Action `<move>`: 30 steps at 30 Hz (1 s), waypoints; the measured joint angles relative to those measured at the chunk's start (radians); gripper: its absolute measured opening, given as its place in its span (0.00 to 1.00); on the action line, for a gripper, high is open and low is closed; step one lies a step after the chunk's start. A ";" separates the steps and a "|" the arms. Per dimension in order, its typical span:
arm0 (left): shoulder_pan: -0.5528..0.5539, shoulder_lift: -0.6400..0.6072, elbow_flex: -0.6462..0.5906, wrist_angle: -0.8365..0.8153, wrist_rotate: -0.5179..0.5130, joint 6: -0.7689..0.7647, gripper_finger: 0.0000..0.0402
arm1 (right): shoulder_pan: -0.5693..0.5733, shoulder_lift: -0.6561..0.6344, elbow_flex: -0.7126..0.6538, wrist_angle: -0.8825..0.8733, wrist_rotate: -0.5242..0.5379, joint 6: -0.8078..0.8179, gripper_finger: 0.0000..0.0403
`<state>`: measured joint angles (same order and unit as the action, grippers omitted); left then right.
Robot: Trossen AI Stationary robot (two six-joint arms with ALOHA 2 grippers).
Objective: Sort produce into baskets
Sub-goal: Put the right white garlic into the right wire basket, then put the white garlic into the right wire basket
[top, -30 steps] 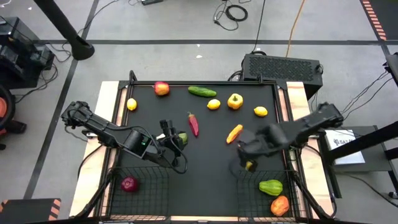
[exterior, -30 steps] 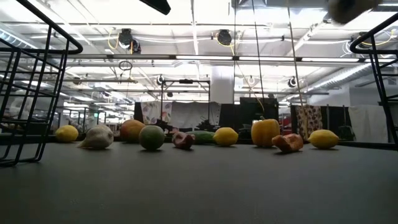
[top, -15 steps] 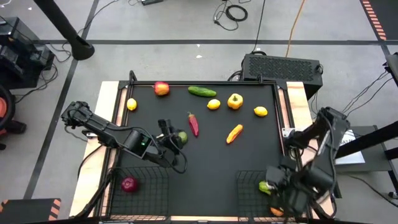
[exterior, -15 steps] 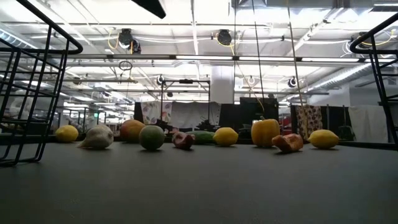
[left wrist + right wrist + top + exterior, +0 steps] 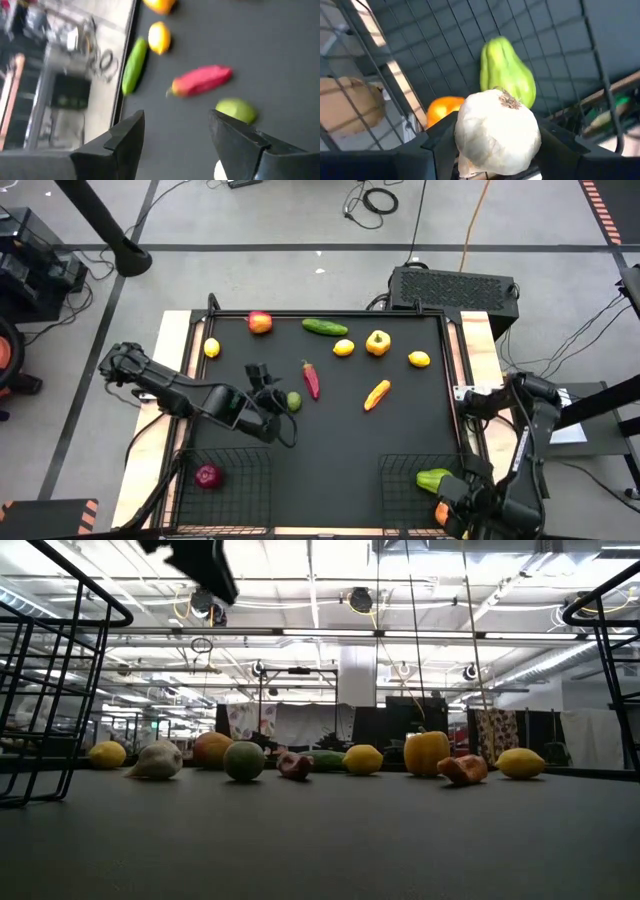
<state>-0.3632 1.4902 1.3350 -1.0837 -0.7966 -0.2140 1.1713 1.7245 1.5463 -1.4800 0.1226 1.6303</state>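
the right gripper (image 5: 495, 165) is clamped on a white garlic (image 5: 497, 132) over the right basket (image 5: 400, 480) at the table's 5 o'clock corner, where a green chayote (image 5: 507, 70) and an orange pepper (image 5: 442, 110) already lie. the step in hand looks like a drop-off: the next move calls for lowering a little and letting go so the garlic lands inside the mesh and not on the rim.

the left gripper (image 5: 175, 132) hangs with its jaws apart and nothing between them, above the mat near 9 o'clock, the lime (image 5: 294, 401) just beside it and the red chili (image 5: 311, 379) a bit past that. it is likely lining up on the white bulb beneath it.

the left basket (image 5: 225, 475) at 7 o'clock holds a purple onion (image 5: 207, 475). still out on the mat: apple (image 5: 260, 322), cucumber (image 5: 325, 327), yellow pepper (image 5: 378, 342), long orange pepper and three lemons, mostly toward 12 o'clock.

the table (image 5: 340, 440) wears a black mat with bare wood at its sides. around it, grey floor with taped lines and cables, and a black grilled box (image 5: 455, 285) at 1 o'clock.
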 joint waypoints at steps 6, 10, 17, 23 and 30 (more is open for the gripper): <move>0.095 0.000 0.000 -0.095 0.131 -0.069 0.56 | 0.018 0.040 0.000 -0.040 -0.074 0.064 0.57; 0.130 0.000 0.000 -0.095 0.157 -0.069 0.56 | 0.017 0.047 0.000 -0.078 -0.088 0.033 0.69; 0.184 0.000 -0.015 -0.101 0.227 -0.070 0.56 | 0.015 0.046 0.000 -0.092 0.057 -0.083 0.83; 0.262 0.000 -0.092 -0.096 0.352 -0.113 0.56 | -0.031 0.040 0.000 -0.092 0.418 -0.175 0.83; 0.336 0.001 -0.190 -0.077 0.431 -0.134 0.65 | -0.084 0.033 0.000 -0.091 0.577 -0.385 0.83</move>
<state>-0.0276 1.4910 1.1453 -1.1608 -0.3660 -0.3485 1.0876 1.7578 1.5467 -1.5711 0.6992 1.2454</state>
